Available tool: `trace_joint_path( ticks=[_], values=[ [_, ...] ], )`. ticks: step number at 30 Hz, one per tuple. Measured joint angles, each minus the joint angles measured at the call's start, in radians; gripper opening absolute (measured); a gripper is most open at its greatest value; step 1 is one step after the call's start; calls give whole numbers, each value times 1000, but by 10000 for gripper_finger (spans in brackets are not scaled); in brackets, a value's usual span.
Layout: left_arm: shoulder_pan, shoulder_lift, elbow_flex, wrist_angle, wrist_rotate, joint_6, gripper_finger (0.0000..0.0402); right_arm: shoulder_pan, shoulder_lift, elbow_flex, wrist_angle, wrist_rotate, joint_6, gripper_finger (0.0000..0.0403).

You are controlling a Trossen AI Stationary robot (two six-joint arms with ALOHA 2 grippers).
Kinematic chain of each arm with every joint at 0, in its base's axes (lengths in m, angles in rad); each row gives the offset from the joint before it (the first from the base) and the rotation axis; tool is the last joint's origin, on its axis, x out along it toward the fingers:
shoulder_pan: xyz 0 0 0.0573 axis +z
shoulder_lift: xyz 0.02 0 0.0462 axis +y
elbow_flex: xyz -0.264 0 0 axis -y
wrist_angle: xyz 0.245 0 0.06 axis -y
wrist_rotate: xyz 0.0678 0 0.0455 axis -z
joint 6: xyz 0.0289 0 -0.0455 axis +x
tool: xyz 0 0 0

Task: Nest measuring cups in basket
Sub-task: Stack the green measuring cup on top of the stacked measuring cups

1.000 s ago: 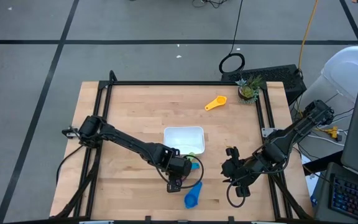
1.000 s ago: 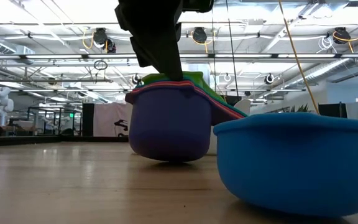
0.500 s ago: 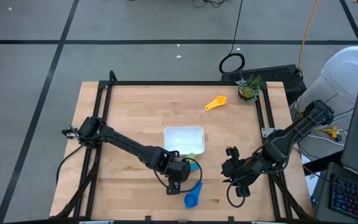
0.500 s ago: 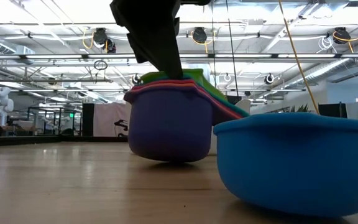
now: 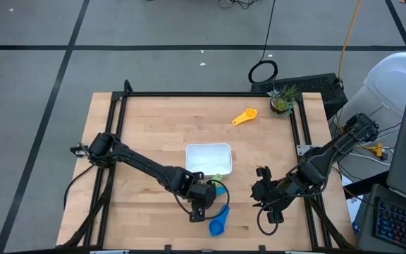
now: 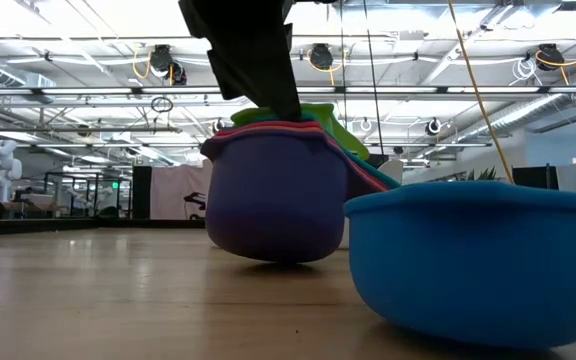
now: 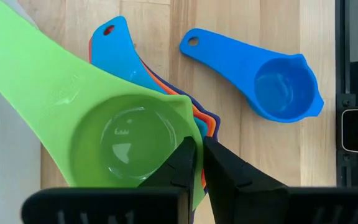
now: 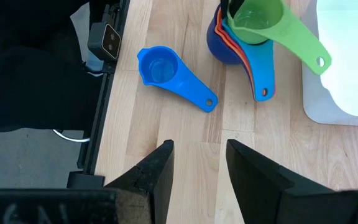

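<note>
**A:** What did the cups look like, and where were they?

**B:** A stack sat on the tabletop just beside the white basket: green cup on top, then light blue, orange and dark blue. The left pincer pinched the stack's rim. A blue cup lay nearby, apart. A yellow cup lay far off, near a plant.

**A:** Anything hard to see?

**B:** From above, the left arm hid most of the stack. At table height, the blue cup was cut off. The right pincer hung spread and empty.
</note>
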Motion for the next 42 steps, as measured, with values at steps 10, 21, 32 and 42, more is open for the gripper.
trace_joint_path(
  ticks=[10,21,32,42],
  values=[
    [-2,0,0,3,0,-6,34,0,0,0,0,0,-1,138],
    [-8,0,1,17,-10,-14,83,0,0,0,0,0,-1,138],
    [-8,9,1,19,-7,-49,58,0,0,0,0,0,-2,138],
    [0,115,2,128,101,-122,144,0,0,0,0,3,-5,138]
  ],
)
